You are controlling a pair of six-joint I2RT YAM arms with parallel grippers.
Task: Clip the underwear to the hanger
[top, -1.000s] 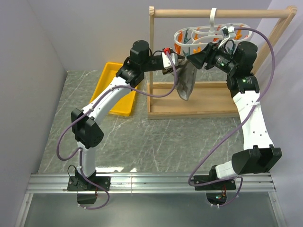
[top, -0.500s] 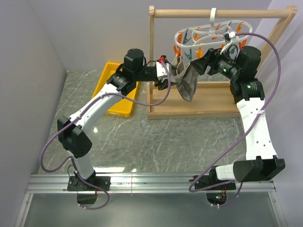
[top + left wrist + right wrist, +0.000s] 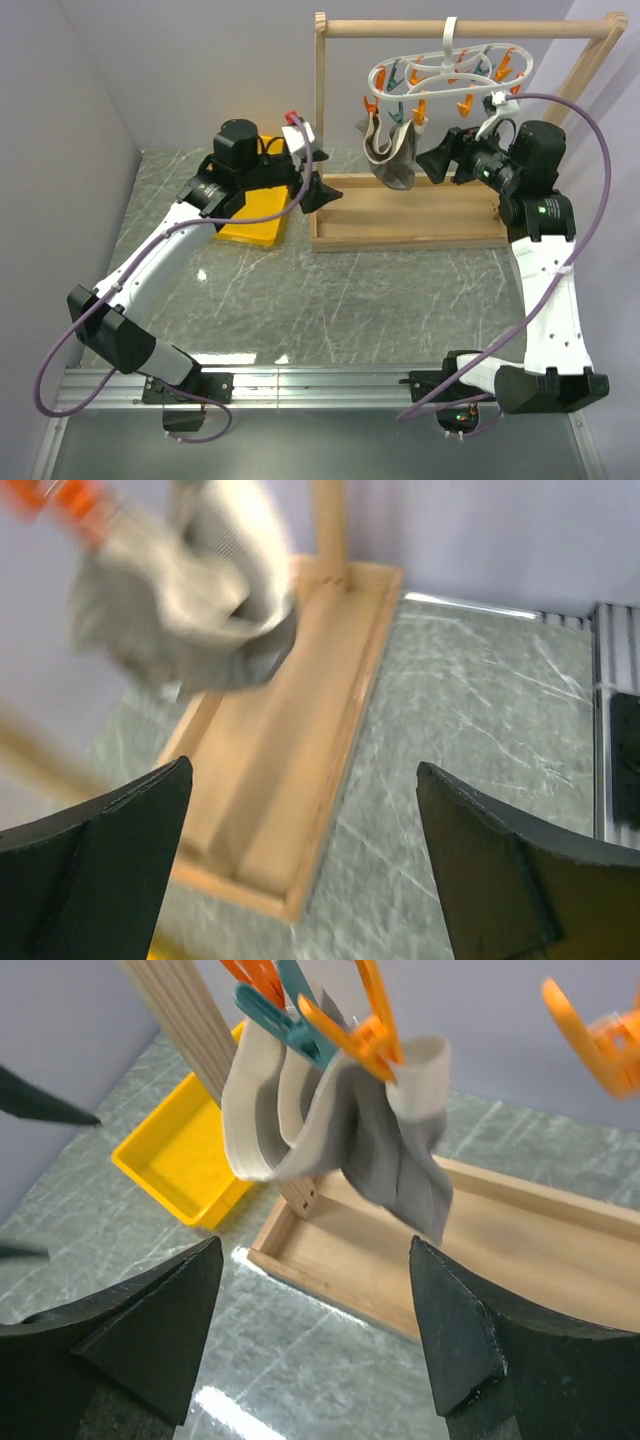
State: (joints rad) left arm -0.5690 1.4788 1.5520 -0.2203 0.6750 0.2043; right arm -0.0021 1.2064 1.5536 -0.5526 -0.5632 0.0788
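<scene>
The grey-taupe underwear (image 3: 392,160) hangs by its beige waistband from clothespins on the white oval hanger (image 3: 447,66), whose hook sits on the rack's top bar. In the right wrist view the underwear (image 3: 345,1130) is pinched by an orange clothespin (image 3: 365,1025) and a teal clothespin (image 3: 285,1015). My right gripper (image 3: 432,162) (image 3: 315,1245) is open just right of the fabric, holding nothing. My left gripper (image 3: 322,188) (image 3: 305,770) is open and empty, left of and below the blurred underwear (image 3: 190,600).
The wooden rack stands on a shallow wooden base (image 3: 430,215) (image 3: 500,1240) (image 3: 270,780), with an upright post (image 3: 320,100) beside the underwear. A yellow tray (image 3: 250,205) (image 3: 175,1155) lies on the marble table left of the rack. Several spare orange and teal pins hang on the ring.
Both grippers have opened and drawn away from the underwear, the left arm swinging left and down, the right backing off to the right. The underwear now hangs from the pins alone.
</scene>
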